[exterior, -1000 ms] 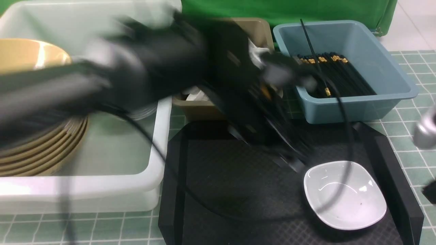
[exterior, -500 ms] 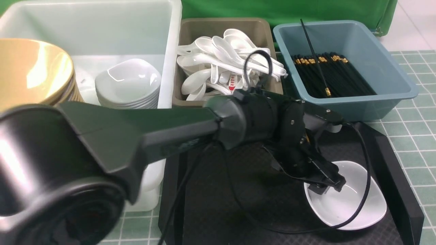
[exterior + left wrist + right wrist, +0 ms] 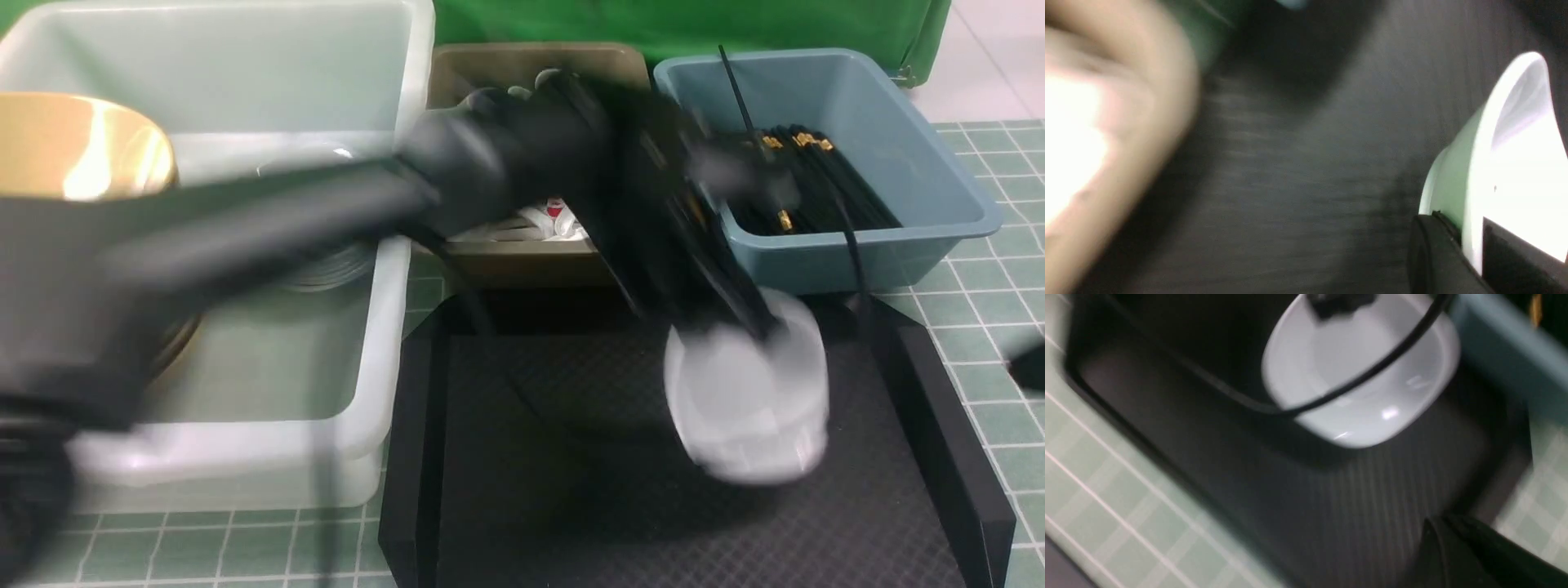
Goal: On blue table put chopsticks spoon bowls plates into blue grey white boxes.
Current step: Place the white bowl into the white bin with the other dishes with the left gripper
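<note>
A white square bowl [image 3: 747,400] hangs blurred and tilted above the black tray [image 3: 531,457]. My left gripper [image 3: 763,327] is shut on its rim. In the left wrist view the bowl [image 3: 1515,143] has its wall pinched between the two dark fingers of that gripper [image 3: 1472,245]. The right wrist view shows the same bowl [image 3: 1359,375] from above. My right gripper [image 3: 1443,535] is shut and holds nothing, over the tray's right side; in the front view only a dark tip [image 3: 1030,363] shows at the right edge. Black chopsticks [image 3: 816,180] lie in the blue box [image 3: 857,245].
The white box [image 3: 392,269] at the left holds stacked yellow bowls [image 3: 82,147]. The grey box [image 3: 531,61] at the back middle holds white spoons [image 3: 547,220], mostly hidden by the moving left arm. Green checked cloth covers the table.
My left gripper shut on the white bowl's rim and lifted it off the tray, up and toward the back. The left arm is swinging and blurred.
</note>
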`<action>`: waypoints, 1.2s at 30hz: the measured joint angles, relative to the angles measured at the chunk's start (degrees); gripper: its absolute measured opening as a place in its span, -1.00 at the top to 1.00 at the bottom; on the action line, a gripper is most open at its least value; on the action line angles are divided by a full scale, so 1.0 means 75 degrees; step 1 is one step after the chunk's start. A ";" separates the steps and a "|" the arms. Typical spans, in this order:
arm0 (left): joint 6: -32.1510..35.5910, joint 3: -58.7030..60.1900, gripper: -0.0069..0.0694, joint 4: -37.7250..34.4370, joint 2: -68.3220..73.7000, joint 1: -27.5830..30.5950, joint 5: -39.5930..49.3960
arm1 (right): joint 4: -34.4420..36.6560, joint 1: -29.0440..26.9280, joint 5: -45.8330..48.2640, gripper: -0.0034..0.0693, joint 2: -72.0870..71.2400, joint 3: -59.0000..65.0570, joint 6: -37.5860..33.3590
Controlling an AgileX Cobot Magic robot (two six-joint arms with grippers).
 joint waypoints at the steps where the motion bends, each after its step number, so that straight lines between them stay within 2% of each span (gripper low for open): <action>1: 0.0008 -0.0017 0.81 0.0097 -0.0437 0.0295 0.0027 | 0.0246 0.0000 -0.0055 0.77 0.0208 -0.0266 -0.0260; 4: 0.0008 -0.0076 0.81 0.0229 -0.1304 0.1206 0.0137 | 0.0871 0.0172 -0.0169 0.77 0.0958 -0.1146 -0.0868; 7: 0.0078 -0.0133 0.81 0.0390 -0.2150 0.2876 0.0484 | 0.1034 0.0740 -0.0251 0.77 0.1874 -0.2130 -0.1100; 8: 0.0085 -0.0133 0.81 0.0404 -0.2150 0.2876 0.0484 | 0.1043 0.0827 -0.0260 0.77 0.1991 -0.2249 -0.1110; 9: 0.0218 -0.0133 0.81 0.0448 -0.2236 0.3673 0.0634 | 0.1053 0.1131 -0.0293 0.77 0.2371 -0.2695 -0.1169; 11: 0.0346 -0.0125 0.81 0.0369 -0.2140 0.4617 0.0704 | 0.1051 0.1505 -0.0308 0.77 0.2819 -0.3127 -0.1198; 15: 0.0793 -0.0125 0.81 -0.0232 -0.1653 0.5567 0.0578 | 0.1019 0.1858 -0.0318 0.77 0.3333 -0.3502 -0.1197; 20: 0.1532 -0.0120 0.81 -0.0884 -0.0677 0.5773 0.0131 | 0.0883 0.1897 -0.0318 0.77 0.3591 -0.3557 -0.1197; 27: 0.1691 -0.0087 0.72 -0.0971 0.0160 0.5763 -0.0195 | 0.0648 0.1897 -0.0318 0.77 0.3648 -0.3557 -0.1197; 30: 0.1820 -0.0087 0.51 -0.0875 0.0319 0.5771 -0.0257 | 0.0616 0.1897 -0.0318 0.77 0.3648 -0.3557 -0.1197; 31: 0.1914 -0.0087 0.33 -0.0820 0.0355 0.5771 -0.0257 | 0.0599 0.1897 -0.0318 0.77 0.3648 -0.3557 -0.1197; 32: 0.1928 -0.0087 0.31 -0.0819 0.0361 0.5771 -0.0257 | 0.0598 0.1897 -0.0318 0.77 0.3648 -0.3557 -0.1197; 34: 0.2084 -0.0087 0.06 -0.0742 0.0365 0.5771 -0.0251 | 0.0593 0.1897 -0.0318 0.77 0.3648 -0.3557 -0.1197; 35: 0.2112 -0.0087 0.00 -0.0727 0.0365 0.5771 -0.0251 | 0.0593 0.1897 -0.0318 0.77 0.3648 -0.3557 -0.1197; 36: 0.2156 -0.0150 -0.23 -0.0706 0.0358 0.5771 -0.0239 | 0.0570 0.1897 -0.0309 0.77 0.3648 -0.3557 -0.1197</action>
